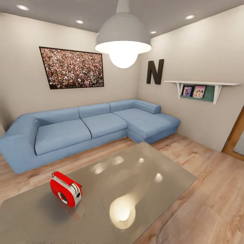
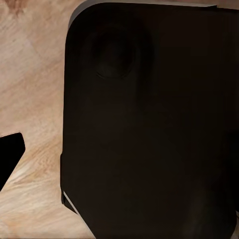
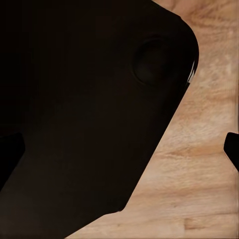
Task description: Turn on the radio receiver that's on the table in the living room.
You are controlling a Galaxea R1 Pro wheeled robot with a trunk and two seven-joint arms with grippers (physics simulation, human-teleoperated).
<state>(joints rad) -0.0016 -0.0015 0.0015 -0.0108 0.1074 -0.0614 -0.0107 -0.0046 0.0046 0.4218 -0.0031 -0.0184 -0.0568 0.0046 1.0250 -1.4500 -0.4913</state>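
— Radio receiver [image 1: 66, 193], small, bright red, white-banded?
— Near left on the glossy grey-brown table [image 1: 152, 176], whose near edge is cut off.
— Grippers?
— Dark bulk blocks both wrist views; cannot tell.

A blue sectional sofa [image 1: 88, 130] runs along beige walls from nine o'clock round to two o'clock, on a light wood plank floor [image 1: 210, 189]. At twelve o'clock hangs a lit grey pendant lamp [image 1: 123, 40]; a crowd picture [image 1: 73, 67] sits at eleven, a black letter N [image 1: 155, 71] and white shelf [image 1: 203, 88] toward two.
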